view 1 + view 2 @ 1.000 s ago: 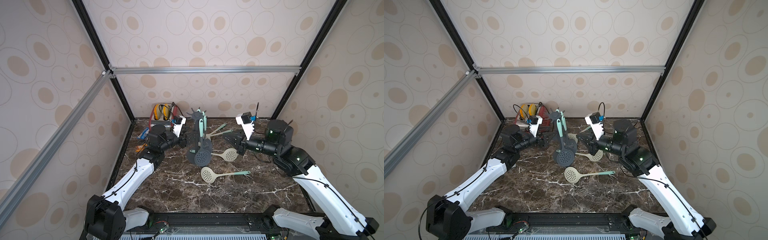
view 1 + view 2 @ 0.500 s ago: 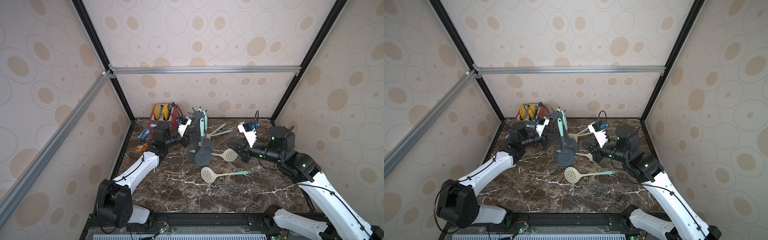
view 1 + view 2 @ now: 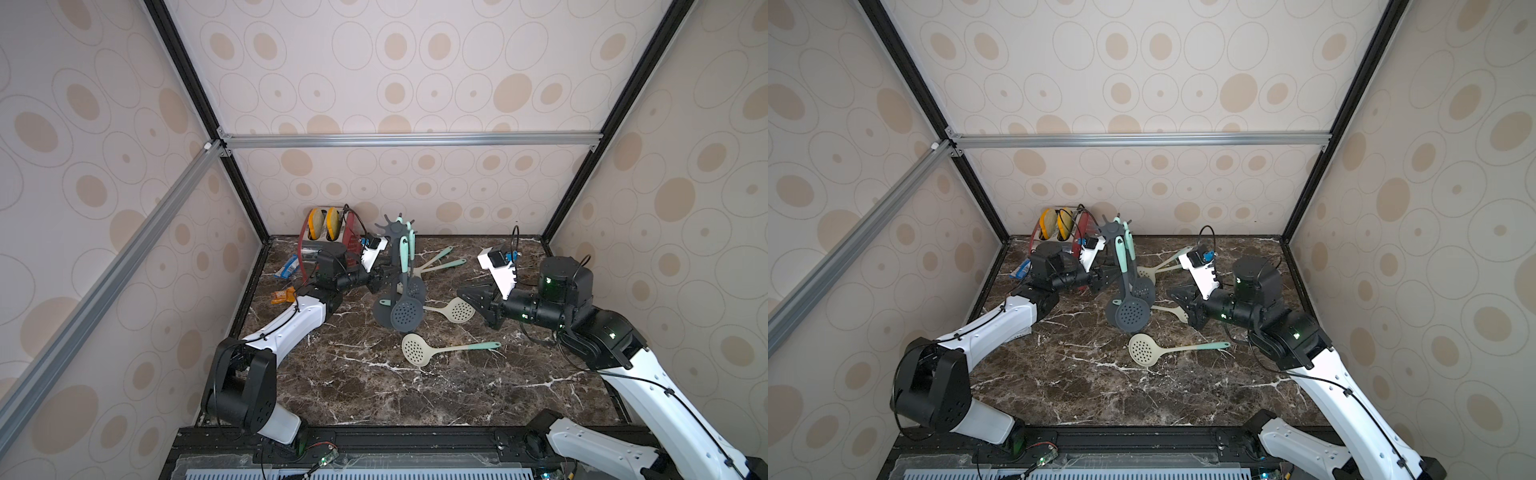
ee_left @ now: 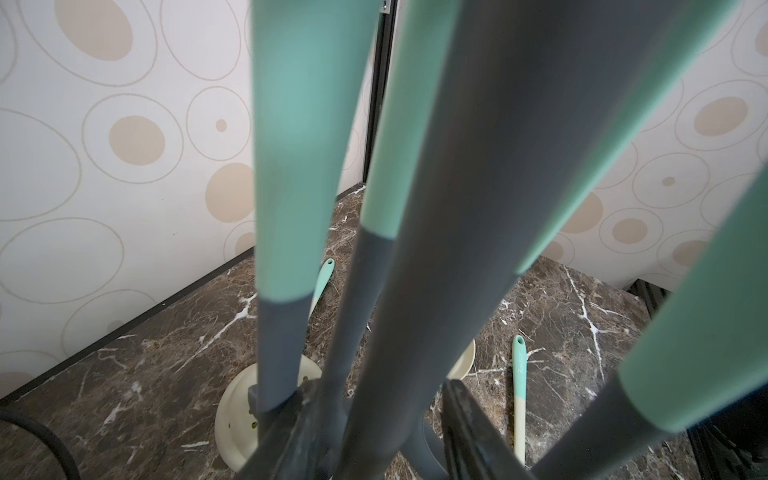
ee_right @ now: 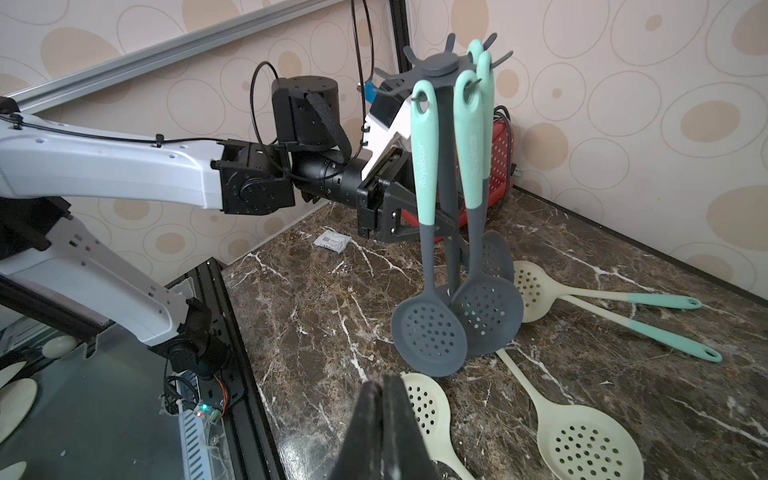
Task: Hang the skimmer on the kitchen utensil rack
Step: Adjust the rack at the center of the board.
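The kitchen utensil rack [image 3: 392, 229] [image 3: 1112, 229] [image 5: 442, 66] stands at the back of the marble table. Four dark grey skimmers [image 3: 406, 312] with teal handles hang from its hooks. Several cream skimmers lie flat: one in front [image 3: 417, 349] [image 3: 1143, 350], one [image 5: 424, 409] just beside my right gripper, others behind the rack. My left gripper [image 3: 384, 280] [image 4: 379, 384] is part open round the rack's pole [image 4: 436, 232], a finger on each side. My right gripper [image 3: 463, 293] [image 5: 384, 386] hovers to the right of the rack, shut and empty.
A red wire holder with yellow sponges [image 3: 327, 219] sits in the back left corner. Small packets [image 3: 291, 266] lie near the left wall. Black frame posts and patterned walls close in the table on three sides.
My left arm has swung right and its gripper has narrowed a little round the rack's pole. My right gripper has dropped slightly and stayed shut.
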Controlling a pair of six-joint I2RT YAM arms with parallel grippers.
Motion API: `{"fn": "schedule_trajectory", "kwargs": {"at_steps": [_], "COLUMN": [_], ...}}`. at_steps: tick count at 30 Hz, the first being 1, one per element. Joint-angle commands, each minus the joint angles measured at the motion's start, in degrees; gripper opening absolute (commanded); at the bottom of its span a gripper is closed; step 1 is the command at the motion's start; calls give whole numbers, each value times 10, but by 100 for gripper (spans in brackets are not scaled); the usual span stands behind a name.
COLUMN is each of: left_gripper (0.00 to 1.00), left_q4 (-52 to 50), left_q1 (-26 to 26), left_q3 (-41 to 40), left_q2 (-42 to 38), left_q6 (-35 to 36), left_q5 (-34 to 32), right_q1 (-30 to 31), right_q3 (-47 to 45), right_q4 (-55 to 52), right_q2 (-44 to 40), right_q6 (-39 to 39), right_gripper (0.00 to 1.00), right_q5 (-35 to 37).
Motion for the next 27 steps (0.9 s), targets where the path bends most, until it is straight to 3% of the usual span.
{"fn": "schedule_trajectory", "kwargs": {"at_steps": [1, 10, 13, 15, 16, 19, 21, 27], "left_gripper": [48, 44, 30, 7, 1, 0, 0, 0], "left_q4": [51, 50, 38, 39, 39, 37, 34, 125], "left_q1": [5, 4, 4, 5, 5, 0, -11, -77], "left_q3": [-3, 18, 30, 29, 27, 16, -3, -98], "left_q2": [21, 66, 76, 73, 70, 50, 23, -57], "left_q6": [-22, -22, -20, -23, -23, -16, -3, 2], "left_q5": [20, 39, 55, 53, 48, 15, -48, -401], "right_q1": [-4, -4, -5, -5, -5, -5, -6, -6], "right_q3": [-7, -15, -17, -18, -20, -32, -40, -80], "right_q4": [-10, -21, -26, -31, -33, -42, -55, -101], "right_q2": [-9, -20, -23, -27, -29, -41, -50, -80], "right_q6": [0, 0, 0, -2, -1, 0, 3, 51], "right_gripper": [7, 6, 6, 6, 6, 6, 8, 19], "right_q5": [0, 7, 10, 17, 19, 33, 45, 137]}}
